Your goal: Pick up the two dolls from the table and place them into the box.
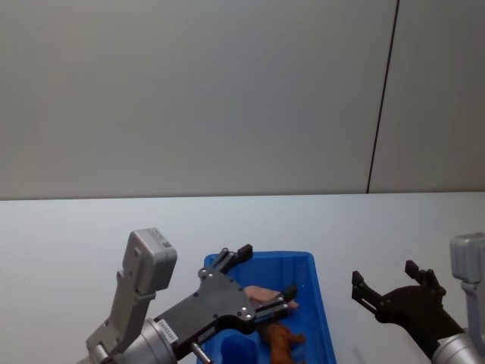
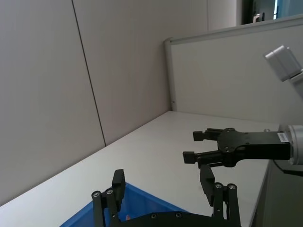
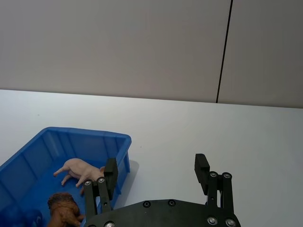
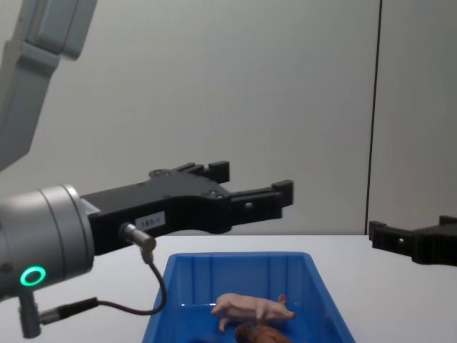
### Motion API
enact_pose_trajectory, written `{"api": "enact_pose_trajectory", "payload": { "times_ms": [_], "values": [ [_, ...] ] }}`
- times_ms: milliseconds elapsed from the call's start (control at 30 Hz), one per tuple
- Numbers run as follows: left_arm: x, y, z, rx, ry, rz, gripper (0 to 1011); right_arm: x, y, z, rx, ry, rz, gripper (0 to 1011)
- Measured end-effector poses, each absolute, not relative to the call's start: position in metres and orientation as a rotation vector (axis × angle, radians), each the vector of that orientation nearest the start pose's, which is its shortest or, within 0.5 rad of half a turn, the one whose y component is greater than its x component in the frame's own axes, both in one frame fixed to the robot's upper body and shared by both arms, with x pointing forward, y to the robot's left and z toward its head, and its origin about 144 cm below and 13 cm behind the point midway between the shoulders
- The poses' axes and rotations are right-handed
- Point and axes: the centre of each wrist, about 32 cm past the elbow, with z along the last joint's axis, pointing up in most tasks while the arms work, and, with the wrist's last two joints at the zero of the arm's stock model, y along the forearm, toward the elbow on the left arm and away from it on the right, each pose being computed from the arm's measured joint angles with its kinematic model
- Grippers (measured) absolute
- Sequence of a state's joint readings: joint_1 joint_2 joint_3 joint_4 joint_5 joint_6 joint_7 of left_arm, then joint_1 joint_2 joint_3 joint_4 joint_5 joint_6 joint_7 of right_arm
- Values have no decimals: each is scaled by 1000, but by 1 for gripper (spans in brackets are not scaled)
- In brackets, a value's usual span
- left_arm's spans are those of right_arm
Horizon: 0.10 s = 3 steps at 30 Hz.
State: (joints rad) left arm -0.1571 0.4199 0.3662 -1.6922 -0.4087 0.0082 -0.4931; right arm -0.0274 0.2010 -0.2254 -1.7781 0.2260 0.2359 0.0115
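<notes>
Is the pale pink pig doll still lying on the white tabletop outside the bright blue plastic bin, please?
No, the pale pink pig doll lies inside the bright blue plastic bin, beside the reddish-brown doll.

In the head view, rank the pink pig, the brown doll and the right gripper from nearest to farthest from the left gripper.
1. The pink pig, inside the blue box, directly below the open left gripper.
2. The brown doll, also in the box, just nearer the robot than the pig.
3. The right gripper, open, beyond the box's right wall above the table.
</notes>
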Motion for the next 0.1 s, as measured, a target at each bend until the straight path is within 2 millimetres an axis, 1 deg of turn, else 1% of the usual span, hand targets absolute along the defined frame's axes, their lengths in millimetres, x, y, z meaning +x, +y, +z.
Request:
{"api": "enact_pose_trajectory", "payload": {
  "times_ms": [33, 100],
  "values": [
    [479, 225, 1207, -43, -107, 683, 1001, 440, -203, 1187, -65, 97, -1291, 1001],
    [480, 224, 1207, -49, -107, 668, 1001, 440, -203, 1187, -66, 97, -1291, 1001]
  ]
}}
